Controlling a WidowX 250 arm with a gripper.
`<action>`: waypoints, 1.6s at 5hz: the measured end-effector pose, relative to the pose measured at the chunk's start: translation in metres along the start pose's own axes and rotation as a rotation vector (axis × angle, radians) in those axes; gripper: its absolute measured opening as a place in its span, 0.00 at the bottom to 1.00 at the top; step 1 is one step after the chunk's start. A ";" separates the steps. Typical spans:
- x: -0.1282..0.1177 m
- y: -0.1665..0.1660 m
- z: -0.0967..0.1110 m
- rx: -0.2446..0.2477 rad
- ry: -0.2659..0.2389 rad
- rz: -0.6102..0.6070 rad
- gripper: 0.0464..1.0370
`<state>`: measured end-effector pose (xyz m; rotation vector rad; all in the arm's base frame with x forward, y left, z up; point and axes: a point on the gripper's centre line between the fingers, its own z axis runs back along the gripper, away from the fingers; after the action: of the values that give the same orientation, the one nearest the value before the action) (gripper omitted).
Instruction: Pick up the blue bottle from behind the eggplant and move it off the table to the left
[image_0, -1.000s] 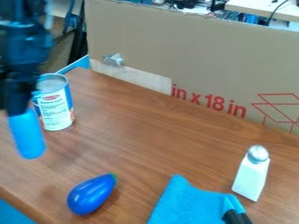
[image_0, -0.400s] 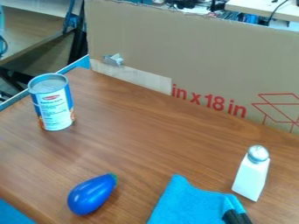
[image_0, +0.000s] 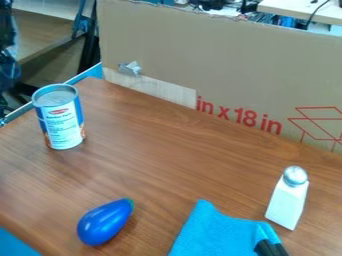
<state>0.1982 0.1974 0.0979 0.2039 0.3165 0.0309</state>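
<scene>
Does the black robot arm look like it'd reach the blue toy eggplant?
Probably yes: nothing covers the eggplant, though the arm, at the left edge, may need to skirt the blue-and-white metal can.

The table has a brown wood-grain top. On its far left part stands a can, upright, with a white and blue label and a bare metal top. Nearer, left of the middle, a glossy blue eggplant lies on its side, its green stem end pointing far and right. To its right, well apart, a bright blue cloth lies creased, with a black piece at its right side. A white shaker with a silver cap stands upright on the right, just beside the cloth.
</scene>
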 end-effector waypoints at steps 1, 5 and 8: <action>0.004 -0.003 0.001 -0.028 -0.020 -0.002 0.31; -0.020 -0.003 0.031 -0.069 -0.078 0.055 0.97; -0.034 -0.127 0.082 0.102 -0.120 -0.301 0.96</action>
<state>0.1910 0.0546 0.1584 0.2562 0.2266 -0.2943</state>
